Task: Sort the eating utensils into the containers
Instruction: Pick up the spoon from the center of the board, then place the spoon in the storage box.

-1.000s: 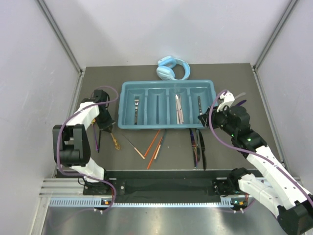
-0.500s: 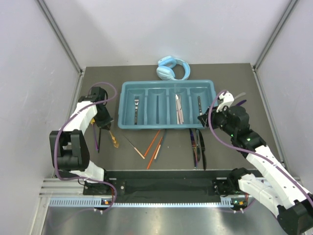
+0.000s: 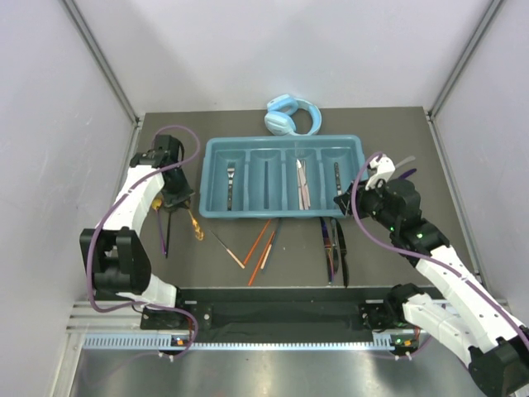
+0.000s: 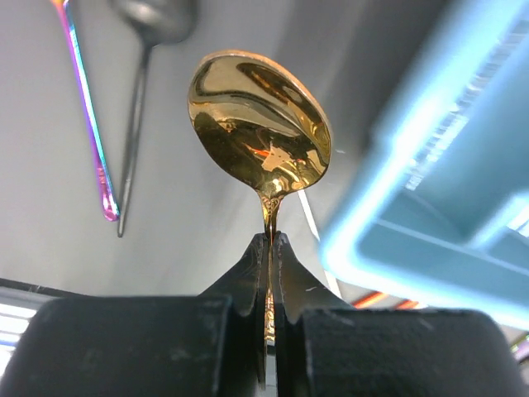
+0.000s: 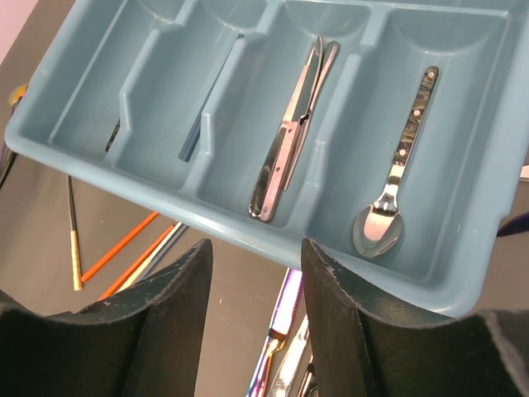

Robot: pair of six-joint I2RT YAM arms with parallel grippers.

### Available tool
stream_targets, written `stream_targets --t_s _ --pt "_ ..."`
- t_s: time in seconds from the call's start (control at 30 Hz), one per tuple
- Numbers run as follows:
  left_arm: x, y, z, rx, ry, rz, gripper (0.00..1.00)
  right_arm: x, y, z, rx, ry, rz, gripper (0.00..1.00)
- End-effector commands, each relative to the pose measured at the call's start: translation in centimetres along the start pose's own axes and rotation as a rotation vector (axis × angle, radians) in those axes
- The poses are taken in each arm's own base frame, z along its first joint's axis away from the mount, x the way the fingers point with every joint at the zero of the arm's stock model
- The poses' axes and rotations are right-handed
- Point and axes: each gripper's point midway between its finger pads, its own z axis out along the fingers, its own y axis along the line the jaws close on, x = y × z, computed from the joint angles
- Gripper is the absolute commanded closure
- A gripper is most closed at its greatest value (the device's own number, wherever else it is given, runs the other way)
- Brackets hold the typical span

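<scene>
My left hand (image 4: 269,248) is clamped tight on the gold spoon (image 4: 260,124) by its stem, at the tray's (image 3: 281,141) 8 o'clock. My right hand (image 5: 254,256) is partly open, holding nothing, above its 4 o'clock corner. Orange chopsticks (image 3: 257,238) lie on the surface (image 3: 397,149) at 6 o'clock.

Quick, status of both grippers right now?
Left gripper: shut on the gold spoon, pinching its handle.
Right gripper: open, holding nothing.
</scene>
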Motion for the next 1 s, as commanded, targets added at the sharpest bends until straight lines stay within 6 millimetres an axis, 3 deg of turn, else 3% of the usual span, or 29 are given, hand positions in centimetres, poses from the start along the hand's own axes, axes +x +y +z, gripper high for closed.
stream_targets --t_s 0.0,0.3,0.57,0.7,0.77,0.8,0.83,0.9,0.97 --pt "-1.3 -2.4 -3.7 0.067 -0.077 0.044 1.00 -0.8 0.0 0.4 -0.005 -0.030 0.011 0.53" --pt "-1.6 -7.3 -6.5 0.129 -0.116 0.139 1.00 -0.6 -0.1 0.4 -0.002 -0.027 0.013 0.52" --pt "-1.9 -15.7 -6.0 0.226 -0.112 0.252 1.00 -0.4 -1.0 0.6 0.048 -0.007 0.018 0.53" --pt "-1.3 -20.2 -4.4 0.272 -0.074 0.302 1.00 -0.5 -1.7 0.4 0.090 -0.017 0.020 0.53" --pt "-1.7 -22.2 -4.9 0.302 -0.088 0.322 1.00 -0.6 -2.2 0.3 0.115 -0.028 0.023 0.53" --pt "-1.1 -23.3 -3.8 0.298 -0.068 0.344 1.00 -0.6 -2.4 0.2 0.126 -0.030 0.029 0.53" --pt "-1.7 -24.5 -4.5 0.323 -0.091 0.348 1.00 -0.6 -2.5 0.2 0.131 -0.032 0.034 0.53" --pt "-0.7 -26.4 -3.7 0.352 -0.049 0.364 1.00 -0.8 -2.5 0.0 0.133 -0.041 0.040 0.53" --pt "-1.0 -28.2 -4.4 0.402 -0.058 0.369 1.00 -1.1 -2.9 -0.1 0.157 -0.055 0.044 0.53"
